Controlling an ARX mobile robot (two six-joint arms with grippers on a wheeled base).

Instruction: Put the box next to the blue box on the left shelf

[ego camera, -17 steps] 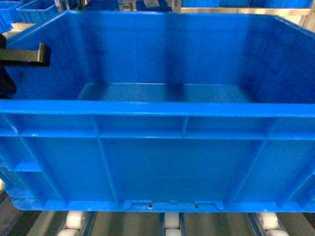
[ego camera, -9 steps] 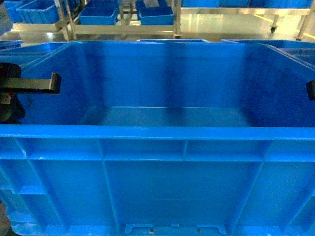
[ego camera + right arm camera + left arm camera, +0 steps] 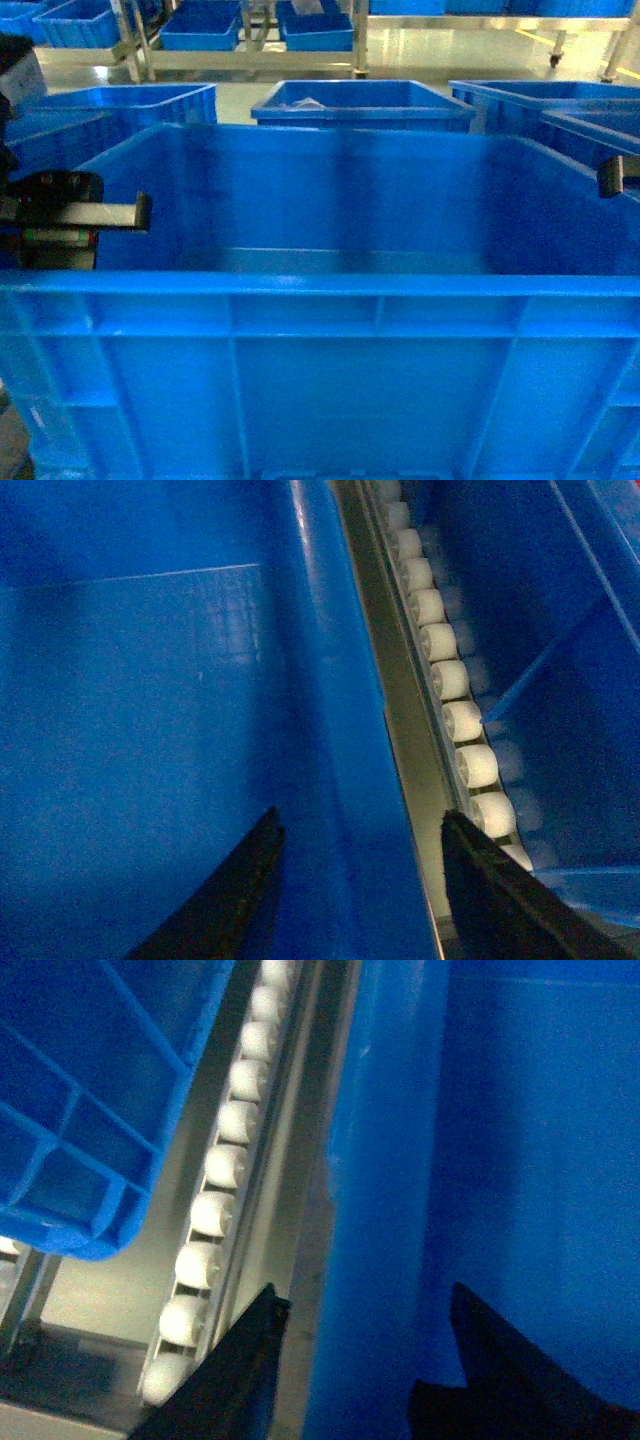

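On your left, the left gripper [image 3: 120,212] straddles the box [image 3: 330,380] at its left wall: in the left wrist view one finger [image 3: 235,1370] sits outside and the other inside, with the rim between them. The jaws look closed onto that wall, though you cannot see actual contact at the pads. Just outside runs a roller track [image 3: 215,1210] of the left shelf, and beyond it the neighbouring blue box [image 3: 90,1100].

The box fills the middle of the head view, empty, its smooth floor bare. Judge it as stiff moulded plastic: light for its bulk, unlikely to flex much, but glossy and likely to slide between the fingers if the grip is loose. The thick rolled rim is your best hold, taken on both side walls at once so it stays level. The head view hides its base, so you cannot tell whether it rests on the rollers; if it does, expect it to coast.

On your right, the right gripper [image 3: 355,880] mirrors the hold, fingers either side of the right wall, apparently clamped. Another roller track [image 3: 450,695] runs alongside, with a second blue box [image 3: 560,630] beyond it.
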